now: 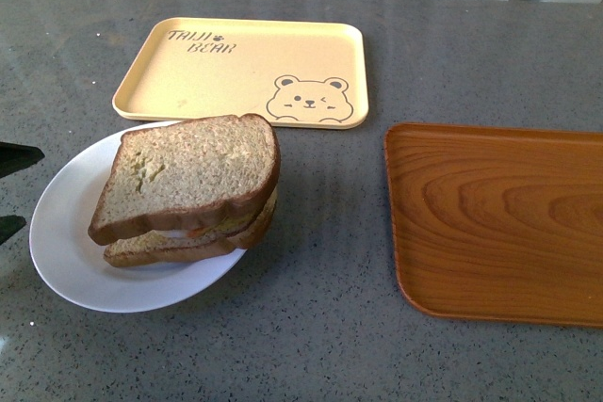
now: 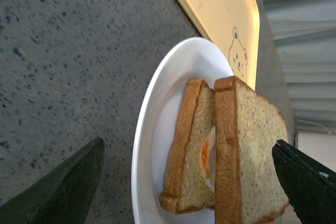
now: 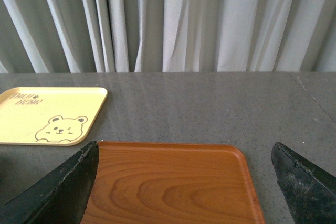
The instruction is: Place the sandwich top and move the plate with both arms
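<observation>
Brown wholemeal sandwich top (image 1: 193, 171), its pale face speckled and its crust darker; the fried egg (image 2: 206, 158) shows white and orange, the plate (image 1: 61, 251) plain white. The yellow tray (image 1: 217, 72) carries a brown-outlined bear (image 1: 307, 101) and brown lettering, the wooden tray (image 1: 499, 223) orange-brown with swirling darker grain. The table (image 1: 320, 345) is dark grey with fine specks, the curtains (image 3: 184, 19) light grey.
</observation>
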Controlling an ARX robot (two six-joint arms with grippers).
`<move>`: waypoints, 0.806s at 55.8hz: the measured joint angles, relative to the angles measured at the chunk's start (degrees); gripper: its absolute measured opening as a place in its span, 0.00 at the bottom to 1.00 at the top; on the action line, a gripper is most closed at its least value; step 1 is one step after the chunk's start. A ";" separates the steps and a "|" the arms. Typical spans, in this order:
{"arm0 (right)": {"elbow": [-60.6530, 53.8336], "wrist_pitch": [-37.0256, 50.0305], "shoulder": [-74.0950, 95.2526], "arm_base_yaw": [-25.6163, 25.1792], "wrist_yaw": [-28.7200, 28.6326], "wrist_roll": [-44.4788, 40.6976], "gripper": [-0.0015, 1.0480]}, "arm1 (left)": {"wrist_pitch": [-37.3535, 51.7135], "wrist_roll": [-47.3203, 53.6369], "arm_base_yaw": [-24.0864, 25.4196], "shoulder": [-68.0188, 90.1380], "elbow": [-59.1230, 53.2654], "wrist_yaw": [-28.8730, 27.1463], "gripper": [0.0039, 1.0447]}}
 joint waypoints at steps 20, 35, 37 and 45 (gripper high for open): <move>0.00 0.00 0.00 0.00 0.00 -0.02 0.91 | -1.53 2.75 -0.24 3.65 1.97 2.01 0.92; 0.00 0.00 0.00 0.00 0.00 -0.02 0.91 | -4.48 4.46 -1.22 4.90 4.87 2.84 0.92; 0.00 0.00 0.00 0.00 0.00 0.00 0.91 | -4.74 4.66 -1.40 5.07 5.29 2.95 0.92; 0.00 0.00 0.00 0.00 0.00 -0.02 0.91 | -5.99 5.49 -1.70 5.68 6.45 3.56 0.92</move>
